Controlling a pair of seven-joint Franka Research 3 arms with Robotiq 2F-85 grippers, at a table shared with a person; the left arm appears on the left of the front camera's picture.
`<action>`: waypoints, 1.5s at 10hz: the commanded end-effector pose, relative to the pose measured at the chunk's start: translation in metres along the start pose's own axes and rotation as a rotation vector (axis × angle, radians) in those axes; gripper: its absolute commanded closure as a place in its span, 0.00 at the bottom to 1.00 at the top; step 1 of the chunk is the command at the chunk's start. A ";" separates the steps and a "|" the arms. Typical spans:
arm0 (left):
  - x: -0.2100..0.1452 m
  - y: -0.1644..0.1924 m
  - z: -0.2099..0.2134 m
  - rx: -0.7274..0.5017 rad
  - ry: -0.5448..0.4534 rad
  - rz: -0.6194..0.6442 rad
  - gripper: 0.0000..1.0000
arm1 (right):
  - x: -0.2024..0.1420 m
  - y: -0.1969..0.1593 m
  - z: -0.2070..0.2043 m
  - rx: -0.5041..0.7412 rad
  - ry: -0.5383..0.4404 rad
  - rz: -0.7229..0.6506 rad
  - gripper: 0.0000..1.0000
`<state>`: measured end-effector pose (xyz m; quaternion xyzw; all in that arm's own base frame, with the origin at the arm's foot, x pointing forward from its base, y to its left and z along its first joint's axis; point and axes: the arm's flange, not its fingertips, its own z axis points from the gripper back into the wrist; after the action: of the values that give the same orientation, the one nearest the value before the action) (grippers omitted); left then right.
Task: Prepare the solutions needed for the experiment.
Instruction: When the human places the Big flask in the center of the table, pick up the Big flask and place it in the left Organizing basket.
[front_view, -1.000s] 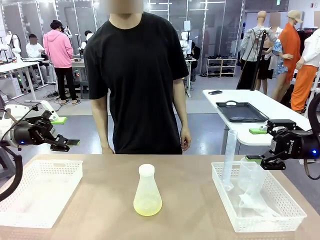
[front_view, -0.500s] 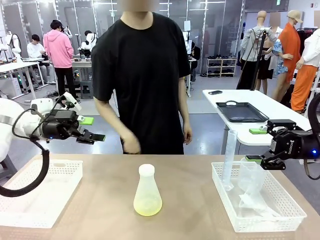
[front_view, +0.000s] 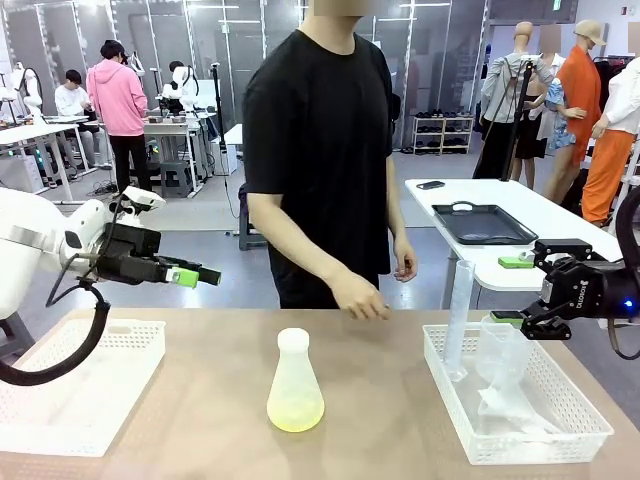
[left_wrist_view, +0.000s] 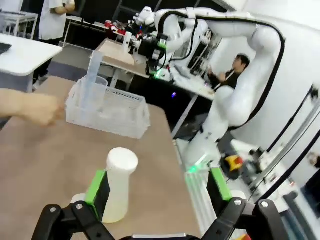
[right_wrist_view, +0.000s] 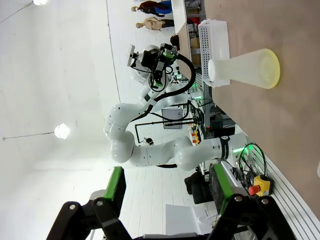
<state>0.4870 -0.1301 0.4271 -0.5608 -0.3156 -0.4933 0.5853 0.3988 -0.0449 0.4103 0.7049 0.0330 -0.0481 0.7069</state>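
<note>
Both left gripper and right gripper hung open, empty; we saw yellowish solutions lower centre in front view, a hand at left wrist view's left.

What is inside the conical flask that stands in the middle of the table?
A shallow layer of pale yellow liquid lies at the bottom of the flask. Above it nothing shows. The frosted wall blurs the inside, so small contents cannot be excluded.

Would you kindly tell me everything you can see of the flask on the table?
The flask is conical, of frosted, translucent plastic, with a white top on its neck. A little pale yellow liquid lies in its base. It stands upright in the middle of the table, touched by nothing else.
</note>
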 end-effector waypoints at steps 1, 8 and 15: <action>0.001 -0.008 -0.009 0.105 0.045 -0.130 0.00 | 0.000 0.000 0.000 0.009 0.002 0.015 0.14; 0.006 -0.002 -0.003 0.072 0.035 -0.139 0.00 | 0.000 0.000 0.000 0.009 0.002 0.015 0.14; 0.012 0.036 -0.047 0.032 0.107 -0.700 0.00 | 0.000 0.000 0.000 0.009 0.002 0.015 0.14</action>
<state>0.5038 -0.1738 0.4313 -0.4142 -0.4427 -0.6484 0.4605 0.3989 -0.0449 0.4100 0.7050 0.0331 -0.0483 0.7068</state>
